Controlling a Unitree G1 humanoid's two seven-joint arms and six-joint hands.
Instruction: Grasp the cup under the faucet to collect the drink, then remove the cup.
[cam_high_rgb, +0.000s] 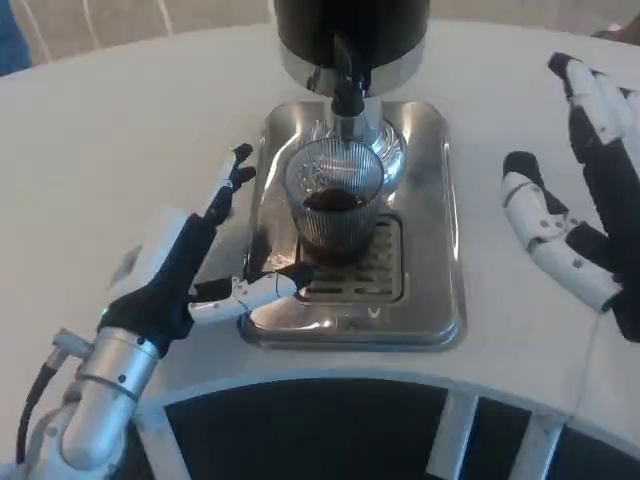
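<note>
A clear ribbed cup (335, 200) stands on the steel drip tray (430, 250) right under the black faucet (347, 85) of the dispenser. Dark drink fills the cup's lower half. My left hand (195, 265) lies open just left of the cup, its fingers (232, 180) stretched up along the tray's left rim and its thumb (255, 292) reaching onto the grille in front of the cup, close to the base; I cannot tell if it touches. My right hand (575, 200) hovers open at the right, well away from the tray, fingers spread.
The black and chrome dispenser body (350, 30) rises at the back centre. The white table (110, 140) curves away at the front, where a dark gap (300, 430) opens below its edge. A blue object (12, 45) sits at the far left corner.
</note>
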